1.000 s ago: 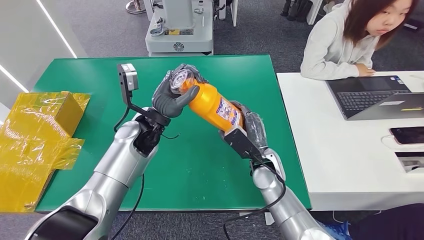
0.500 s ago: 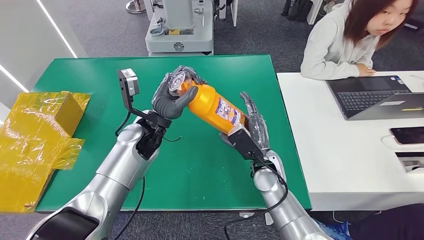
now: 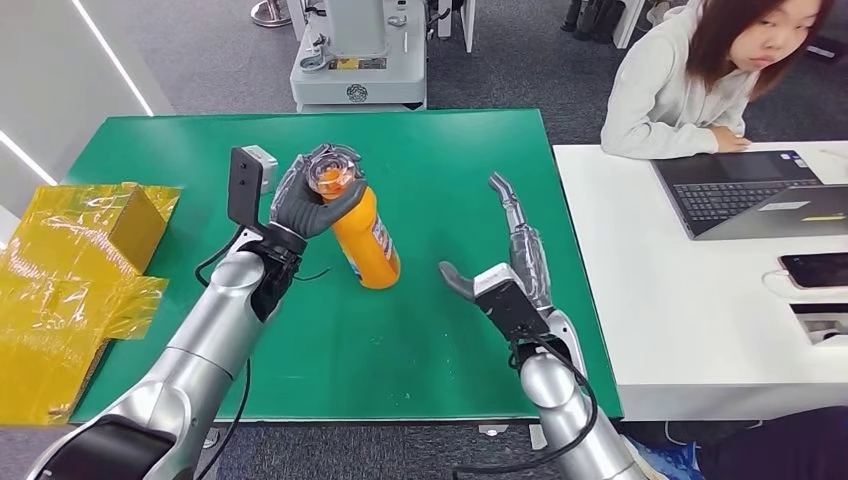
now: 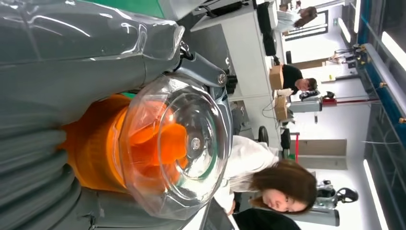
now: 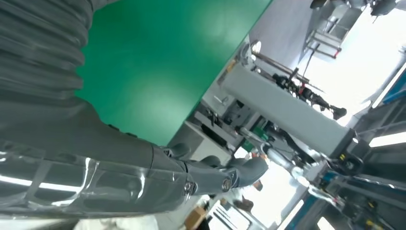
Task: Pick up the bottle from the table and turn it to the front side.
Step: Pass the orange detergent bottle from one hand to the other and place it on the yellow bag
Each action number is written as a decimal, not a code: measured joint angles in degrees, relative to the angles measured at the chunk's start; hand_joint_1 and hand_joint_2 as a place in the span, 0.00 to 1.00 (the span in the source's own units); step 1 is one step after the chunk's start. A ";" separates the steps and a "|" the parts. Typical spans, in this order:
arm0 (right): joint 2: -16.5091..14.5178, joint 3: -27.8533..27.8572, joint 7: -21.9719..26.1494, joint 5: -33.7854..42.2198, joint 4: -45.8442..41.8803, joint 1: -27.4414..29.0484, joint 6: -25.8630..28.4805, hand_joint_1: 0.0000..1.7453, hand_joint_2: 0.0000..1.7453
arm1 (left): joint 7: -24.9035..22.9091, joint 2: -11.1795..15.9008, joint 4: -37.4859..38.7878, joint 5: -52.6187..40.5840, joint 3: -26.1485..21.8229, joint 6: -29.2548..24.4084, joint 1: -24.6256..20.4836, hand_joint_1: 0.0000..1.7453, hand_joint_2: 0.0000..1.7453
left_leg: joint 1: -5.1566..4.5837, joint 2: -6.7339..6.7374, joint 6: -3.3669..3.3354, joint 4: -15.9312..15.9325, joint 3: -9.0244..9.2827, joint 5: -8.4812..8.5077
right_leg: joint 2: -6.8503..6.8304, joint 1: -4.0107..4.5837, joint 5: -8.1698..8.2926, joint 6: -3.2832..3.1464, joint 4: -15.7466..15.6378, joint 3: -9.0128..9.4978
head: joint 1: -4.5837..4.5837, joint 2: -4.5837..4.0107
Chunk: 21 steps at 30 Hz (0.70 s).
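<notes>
An orange bottle (image 3: 367,243) with a clear cap (image 3: 333,167) is held nearly upright above the green table (image 3: 430,330), leaning slightly, with part of its label facing right. My left hand (image 3: 303,200) grips it around the neck and cap from the left. The left wrist view looks straight onto the clear cap (image 4: 184,143) and the orange bottle (image 4: 91,143) under it, between my grey fingers (image 4: 72,67). My right hand (image 3: 505,262) is open to the right of the bottle, fingers stretched out and apart from it. In the right wrist view my right hand (image 5: 158,177) holds nothing.
Crumpled yellow wrapping and a box (image 3: 75,270) lie on the table's left end. A person (image 3: 700,75) sits at a white desk (image 3: 700,330) on the right with a laptop (image 3: 760,195) and a phone (image 3: 815,268). A grey machine base (image 3: 360,60) stands behind the table.
The right hand let go of the bottle's base and opened. The left hand swung the bottle from a tilted, lifted pose down and left until it hangs nearly upright above the table.
</notes>
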<state>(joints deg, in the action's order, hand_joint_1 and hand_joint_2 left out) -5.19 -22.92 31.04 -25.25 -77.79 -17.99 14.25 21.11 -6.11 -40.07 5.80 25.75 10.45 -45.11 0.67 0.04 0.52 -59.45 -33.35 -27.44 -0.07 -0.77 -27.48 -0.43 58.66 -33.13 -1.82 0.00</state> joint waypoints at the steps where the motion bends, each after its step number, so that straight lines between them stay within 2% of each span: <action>1: 0.27 -0.20 -0.12 -0.91 -0.70 0.27 0.24 0.00 1.00 | 0.21 0.19 0.08 -0.59 -0.43 -0.25 0.03 1.00 1.00 | 0.00 0.00 0.00 0.00 0.00 0.00 | 0.00 0.00 0.00 0.00 0.00 0.00 | 0.00 0.00; 5: 1.93 -0.78 -0.55 -3.45 -4.85 2.32 0.89 0.00 1.00 | 1.77 1.45 -0.11 -6.87 -2.44 -4.34 0.26 1.00 1.00 | 0.00 0.00 0.00 0.00 0.00 0.00 | 0.00 0.00 0.00 0.00 0.00 -0.01 | 0.00 0.00; 12: 4.95 -1.04 -0.79 -5.18 -12.33 6.54 1.72 0.00 1.00 | 2.37 4.14 -5.00 -26.35 -4.37 -14.21 0.37 1.00 1.00 | 0.00 -0.01 0.00 0.01 -0.02 0.00 | -0.01 0.00 0.00 0.00 0.00 -0.02 | 0.01 0.00; 16: 6.33 -1.34 -0.23 -6.00 -14.35 8.53 2.88 0.00 1.00 | 2.51 5.38 -7.50 -32.10 -4.67 -17.56 0.55 1.00 1.00 | 0.00 -0.01 0.00 0.01 -0.03 0.00 | -0.02 0.00 0.00 0.00 -0.01 -0.02 | -0.01 0.00; 21: 8.41 -1.97 0.66 -4.43 -15.38 9.73 4.94 0.00 1.00 | 3.05 7.29 -9.97 -42.65 -4.73 -25.20 1.08 1.00 1.00 | 0.00 0.01 0.00 0.00 -0.03 0.00 | 0.00 0.00 0.00 0.00 0.00 -0.02 | -0.01 0.00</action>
<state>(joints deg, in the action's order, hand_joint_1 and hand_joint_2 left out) 3.22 -24.89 31.70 -29.68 -93.17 -8.26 19.19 24.16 1.19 -50.04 -36.86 21.02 -14.75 -44.03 0.67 0.05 0.52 -59.44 -33.38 -27.44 -0.07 -0.77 -27.48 -0.43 58.66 -33.15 -1.82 0.00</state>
